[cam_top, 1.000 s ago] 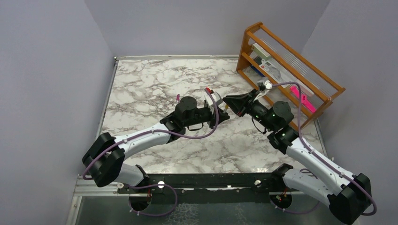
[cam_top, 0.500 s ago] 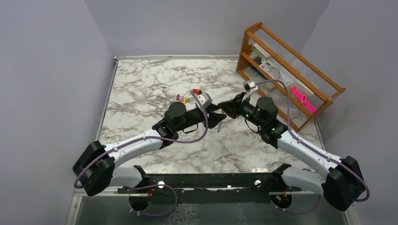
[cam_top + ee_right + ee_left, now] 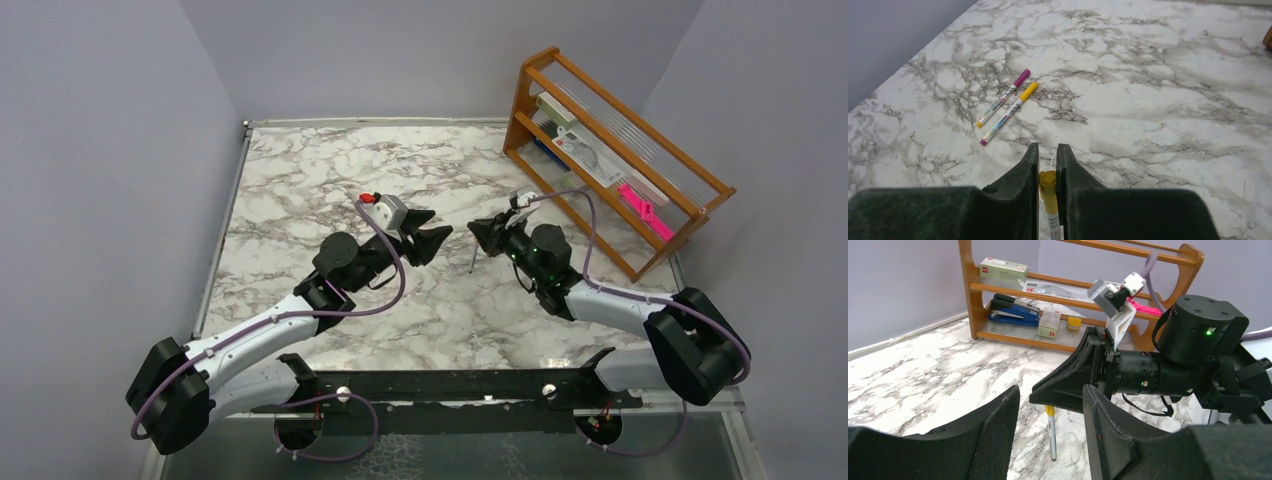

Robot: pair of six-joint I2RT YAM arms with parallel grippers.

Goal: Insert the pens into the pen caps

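Seemingly you are almost through. Two pens lie side by side on the far left of the bench (image 3: 1158,100): one pen (image 3: 1000,101) wears the magenta cap (image 3: 1022,78), and the other pen (image 3: 1007,116) wears a yellow cap (image 3: 1029,90). Your right tool (image 3: 1048,150) is clenched on the third pen (image 3: 1051,432), which hangs tip-down near mid-bench with a second yellow cap (image 3: 1048,181) on its top end between the fingers. Your left tool (image 3: 428,228) is released and holds nothing, just left of the right one. That makes three pens and three caps, two yellow and one magenta, with no loose cap in sight. I judge all that is left is to confirm the last cap is seated, which these views cannot settle, and to lay that pen down.
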